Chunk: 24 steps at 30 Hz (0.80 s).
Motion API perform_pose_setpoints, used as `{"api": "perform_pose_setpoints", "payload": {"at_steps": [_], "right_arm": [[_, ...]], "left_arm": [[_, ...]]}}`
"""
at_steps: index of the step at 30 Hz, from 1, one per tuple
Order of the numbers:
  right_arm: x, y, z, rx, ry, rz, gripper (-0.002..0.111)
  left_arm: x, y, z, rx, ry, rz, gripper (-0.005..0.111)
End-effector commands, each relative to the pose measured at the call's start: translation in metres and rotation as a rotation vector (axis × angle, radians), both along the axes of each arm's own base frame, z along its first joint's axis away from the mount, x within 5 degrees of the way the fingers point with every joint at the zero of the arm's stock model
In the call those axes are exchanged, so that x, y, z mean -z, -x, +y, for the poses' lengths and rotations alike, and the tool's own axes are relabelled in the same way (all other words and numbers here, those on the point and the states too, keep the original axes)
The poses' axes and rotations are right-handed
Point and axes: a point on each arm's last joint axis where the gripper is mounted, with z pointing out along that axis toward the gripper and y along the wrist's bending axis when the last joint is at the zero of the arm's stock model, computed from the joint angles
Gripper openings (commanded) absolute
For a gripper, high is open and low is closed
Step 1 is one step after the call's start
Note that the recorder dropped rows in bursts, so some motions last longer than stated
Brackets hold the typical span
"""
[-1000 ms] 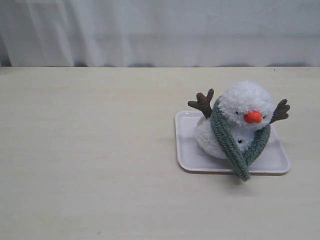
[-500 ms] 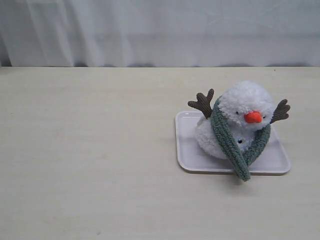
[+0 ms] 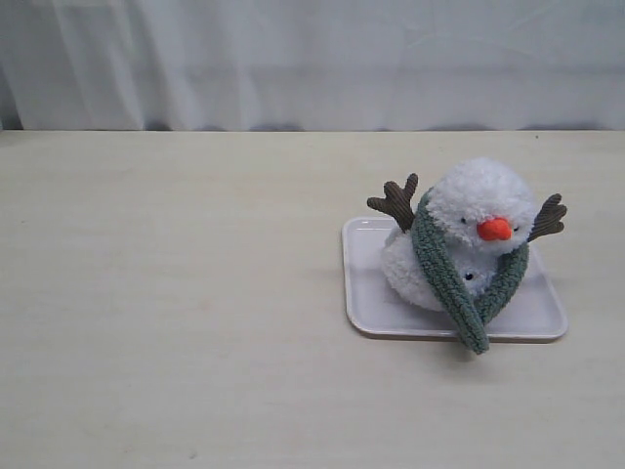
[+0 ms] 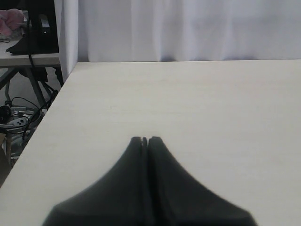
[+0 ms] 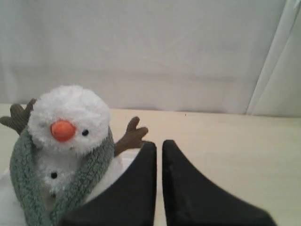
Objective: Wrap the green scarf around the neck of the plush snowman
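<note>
The plush snowman (image 3: pixel 479 210) sits on a pale tray (image 3: pixel 363 293) on the right half of the desk (image 3: pixel 176 293). The green scarf (image 3: pixel 441 274) is looped behind its head, and the two ends cross in front over the tray's near rim. Neither arm shows in the exterior view. The left pincer (image 4: pixel 145 139) is closed and empty, held low over bare desk. The right pincer (image 5: pixel 159 143) is also closed on nothing, well short of the snowman, not touching it.
</note>
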Motion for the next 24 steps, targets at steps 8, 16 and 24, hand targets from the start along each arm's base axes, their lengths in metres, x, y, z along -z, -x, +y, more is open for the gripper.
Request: {"api": "perform_pose_setpoints", "payload": {"at_steps": [8,16,24], "right_arm": [[0.0181,0.0031,-0.0014,0.019,-0.017,0.190,0.004],[0.0194,0.0035,-0.0015,0.022,-0.026,0.204,0.004],[0.0193,0.0035,-0.0015,0.022,-0.025,0.204,0.004]], "left_arm": [[-0.0001,-0.0002,-0.0002,0.000,0.006,-0.011,0.000],[-0.0001,-0.0002,-0.0002,0.000,0.006,-0.011,0.000],[-0.0001,-0.0002,-0.0002,0.000,0.006,-0.011,0.000]]}}
